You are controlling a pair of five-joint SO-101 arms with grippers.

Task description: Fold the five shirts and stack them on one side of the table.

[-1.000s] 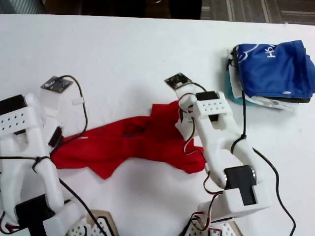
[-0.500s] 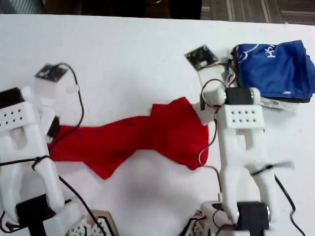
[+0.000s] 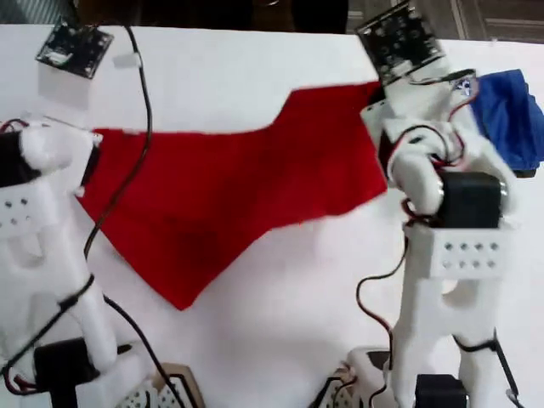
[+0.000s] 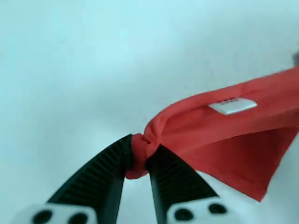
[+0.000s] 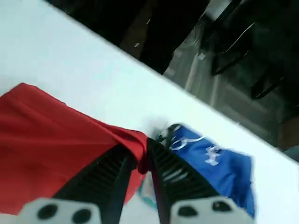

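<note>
A red shirt [image 3: 229,187] hangs stretched above the white table [image 3: 204,59] between my two arms, its lower point drooping toward the front. My left gripper [image 4: 138,156] is shut on a bunched corner of the red shirt [image 4: 224,126], near a white label. My right gripper [image 5: 141,156] is shut on the opposite corner of the red shirt [image 5: 51,144]. A stack of folded shirts with a blue one [image 3: 510,115] on top lies at the right side, beyond the right arm. The blue shirt [image 5: 210,163] shows past the right fingers.
Both arm bases and loose cables [image 3: 140,102] stand along the table's front edge. Dark floor and chair legs [image 5: 243,51] lie beyond the far edge. The far middle of the table is bare white.
Both arms have risen and spread apart, lifting the red shirt off the table and pulling it from a crumpled strip into a wide taut sheet.
</note>
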